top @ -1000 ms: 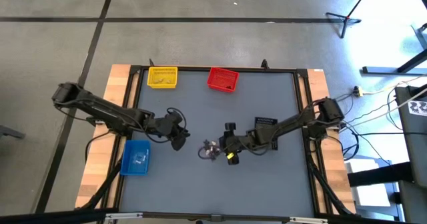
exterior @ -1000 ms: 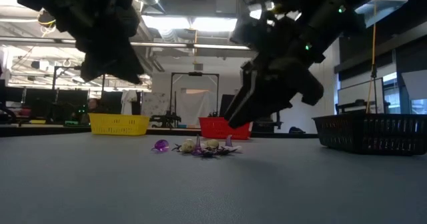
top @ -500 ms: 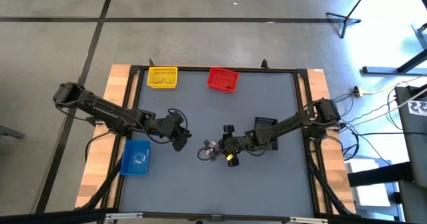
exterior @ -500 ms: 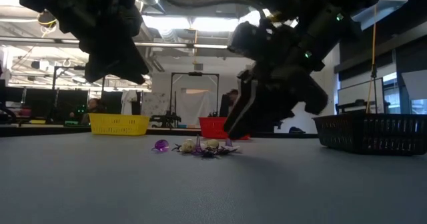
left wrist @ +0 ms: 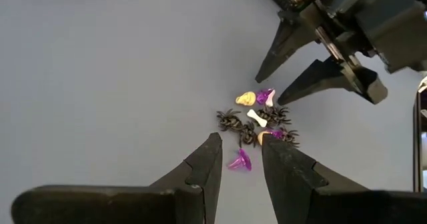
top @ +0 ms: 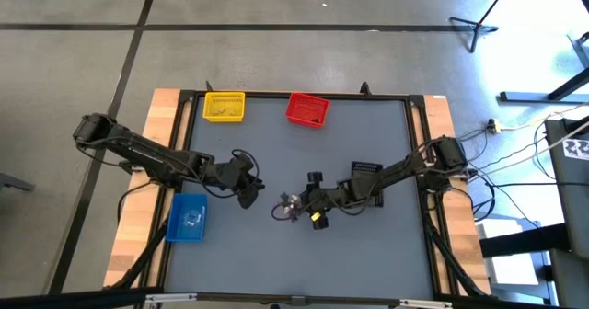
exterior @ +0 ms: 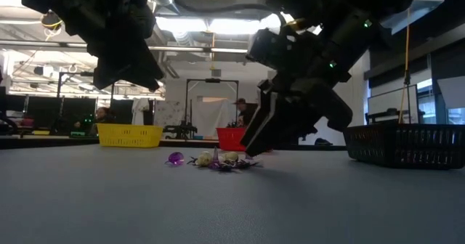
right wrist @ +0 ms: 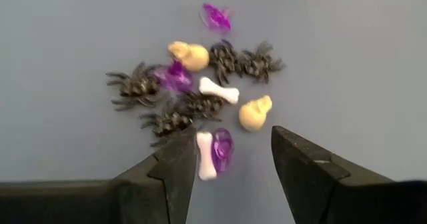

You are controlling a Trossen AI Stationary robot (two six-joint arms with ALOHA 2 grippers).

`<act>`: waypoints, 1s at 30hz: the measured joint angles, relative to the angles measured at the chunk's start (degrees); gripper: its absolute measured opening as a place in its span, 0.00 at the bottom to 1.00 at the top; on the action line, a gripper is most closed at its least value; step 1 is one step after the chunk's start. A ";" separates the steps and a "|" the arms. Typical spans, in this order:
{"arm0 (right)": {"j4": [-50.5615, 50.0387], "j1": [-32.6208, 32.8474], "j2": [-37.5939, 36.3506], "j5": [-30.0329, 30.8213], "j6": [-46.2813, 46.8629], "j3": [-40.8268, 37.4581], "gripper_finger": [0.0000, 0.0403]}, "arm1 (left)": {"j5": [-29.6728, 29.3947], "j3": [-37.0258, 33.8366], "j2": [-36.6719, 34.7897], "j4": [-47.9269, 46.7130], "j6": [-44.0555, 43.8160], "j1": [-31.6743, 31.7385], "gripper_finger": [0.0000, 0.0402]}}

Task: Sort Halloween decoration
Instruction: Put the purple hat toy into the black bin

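arms: two, dark, jointed | cables: black, looped at wrists | fingers (right wrist: 303, 171): dark, tapered wedges

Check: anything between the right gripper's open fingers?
Yes. In the right wrist view, the right gripper has a white bone and a purple trinket lying on the table between its open fingers.

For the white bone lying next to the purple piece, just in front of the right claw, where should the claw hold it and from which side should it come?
Probably across the narrow shaft of the white bone, coming straight down from above. It lies flat on the table, its knobbed ends wider than its middle. The purple piece sits close along one side, so one finger of the open right claw must slip between them, or both may be picked.
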 joint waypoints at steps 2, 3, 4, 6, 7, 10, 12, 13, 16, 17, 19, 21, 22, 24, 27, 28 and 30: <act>0.04 -0.38 0.00 0.02 0.00 0.00 0.48 | -0.02 0.00 0.00 0.00 0.00 0.00 0.25; 0.12 -0.43 0.00 0.00 0.00 0.00 0.48 | 0.00 0.00 0.00 -0.01 0.00 0.00 0.25; 0.11 -0.77 0.00 -0.02 0.00 0.00 0.48 | -0.01 0.00 0.00 0.00 0.00 0.00 0.25; 0.08 -0.75 0.00 -0.71 0.06 0.00 0.47 | -0.01 0.00 0.00 0.00 0.00 0.00 0.25; 0.08 -0.75 0.00 -0.83 0.08 0.00 0.47 | 0.00 -0.02 0.00 0.00 0.00 0.00 0.25; 0.08 -0.71 0.00 -1.13 0.10 0.00 0.41 | 0.00 0.00 0.00 0.00 0.00 0.00 0.25; 0.08 -0.73 -0.02 -2.24 0.14 0.00 0.37 | -0.02 0.00 0.00 0.00 0.00 0.00 0.25; 0.04 -0.73 -0.02 -2.59 0.18 0.00 0.34 | 0.00 0.00 0.00 0.00 0.00 0.00 0.25; -0.03 -0.70 -0.02 -3.19 0.17 0.00 0.28 | -0.02 0.00 0.00 0.00 0.00 0.00 0.25; -0.03 -0.70 -0.02 -3.20 0.19 0.00 0.26 | -0.02 0.00 0.00 0.00 0.00 0.00 0.25; -0.03 -0.70 -0.04 -3.52 0.17 0.00 0.22 | 0.00 0.00 0.00 0.00 0.00 0.00 0.25; -0.03 -0.70 -0.04 -3.55 0.17 0.00 0.19 | -0.02 0.00 0.00 0.00 0.00 0.00 0.25; -0.03 -0.70 -0.04 -3.56 0.17 0.00 0.18 | 0.00 0.00 0.00 0.00 0.00 0.00 0.25; -0.03 -0.70 -0.07 -3.56 0.17 0.00 0.15 | -0.01 0.00 0.00 0.00 0.00 0.00 0.25; -0.05 -0.70 -0.07 -3.56 0.17 0.00 0.13 | -0.02 0.00 0.00 0.00 0.00 0.00 0.25; -0.05 -0.70 -0.07 -3.56 0.17 0.00 0.12 | -0.02 0.00 0.00 -0.01 0.00 0.00 0.25; -0.09 -0.70 -0.07 -3.56 0.18 0.00 0.11 | -0.02 0.00 0.00 0.00 0.00 0.00 0.25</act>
